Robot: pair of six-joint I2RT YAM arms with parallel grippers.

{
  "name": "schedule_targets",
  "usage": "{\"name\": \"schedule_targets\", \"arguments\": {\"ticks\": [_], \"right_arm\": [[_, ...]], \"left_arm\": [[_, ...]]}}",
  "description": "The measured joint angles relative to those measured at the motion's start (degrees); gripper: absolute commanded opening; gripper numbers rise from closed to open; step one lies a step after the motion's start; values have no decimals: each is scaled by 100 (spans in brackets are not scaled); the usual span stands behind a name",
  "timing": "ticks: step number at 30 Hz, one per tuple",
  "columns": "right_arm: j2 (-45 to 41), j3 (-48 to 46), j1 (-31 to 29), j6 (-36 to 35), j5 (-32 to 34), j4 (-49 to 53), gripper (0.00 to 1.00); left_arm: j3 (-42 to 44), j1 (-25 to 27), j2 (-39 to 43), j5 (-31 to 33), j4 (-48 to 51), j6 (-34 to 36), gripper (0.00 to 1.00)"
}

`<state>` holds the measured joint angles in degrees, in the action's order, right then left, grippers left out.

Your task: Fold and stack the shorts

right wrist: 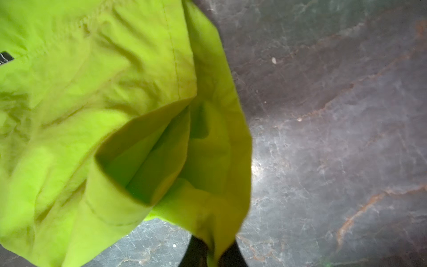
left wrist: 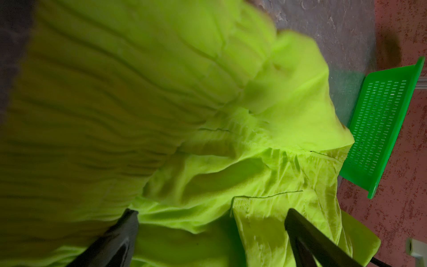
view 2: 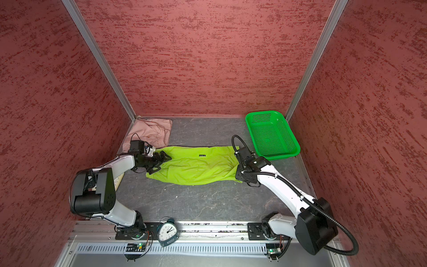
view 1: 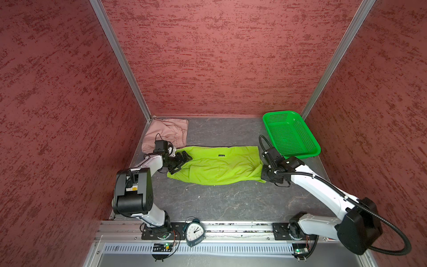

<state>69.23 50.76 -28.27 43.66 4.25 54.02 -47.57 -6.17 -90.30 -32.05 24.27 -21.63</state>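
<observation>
Lime green shorts (view 1: 217,166) lie spread across the table (view 1: 219,203). Left gripper (view 1: 181,164): jaws fully apart, holding nothing, over the waistband end. Right gripper (right wrist: 213,253): closed, pinching the opposite leg hem. Pink shorts (view 1: 165,133): far left corner

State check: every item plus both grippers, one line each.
lime green shorts: spread out on the table, wrinkled, not stacked
pink shorts: bundled in the far left corner, no gripper on them
basket: upright, empty
left gripper: open, over the waistband end of the lime green shorts
right gripper: shut on the leg hem of the lime green shorts
clock: standing on the front rail
</observation>
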Motion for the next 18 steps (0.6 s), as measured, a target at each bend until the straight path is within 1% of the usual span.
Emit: {"name": "schedule_targets", "arguments": {"ticks": [1, 3, 6, 8, 11, 13, 15, 18], "right_arm": [[-114, -87, 33, 105, 4, 39, 42], [-363, -317, 118, 221, 22, 197, 44], [-629, -487, 203, 376, 57, 334, 53], [-857, -496, 227, 457, 87, 264, 55], [-1147, -634, 227, 562, 48, -94, 56], [-1123, -791, 227, 614, -15, -310, 54], [-990, -955, 229, 649, -57, -501, 47], [-935, -1095, 229, 688, -170, -706, 40]], "left_arm": [[0, -4, -11, -11, -11, 4, 99], [0, -22, -31, -52, -28, 11, 99], [-15, -35, -52, -90, -39, 44, 99], [-17, -35, -50, -90, -37, 48, 99], [-17, -13, -42, -81, -35, 48, 99], [-17, 7, -28, -63, -31, 46, 100], [-17, 39, -7, -26, -24, 46, 99], [-17, 87, 20, 44, -7, 48, 99]]}}
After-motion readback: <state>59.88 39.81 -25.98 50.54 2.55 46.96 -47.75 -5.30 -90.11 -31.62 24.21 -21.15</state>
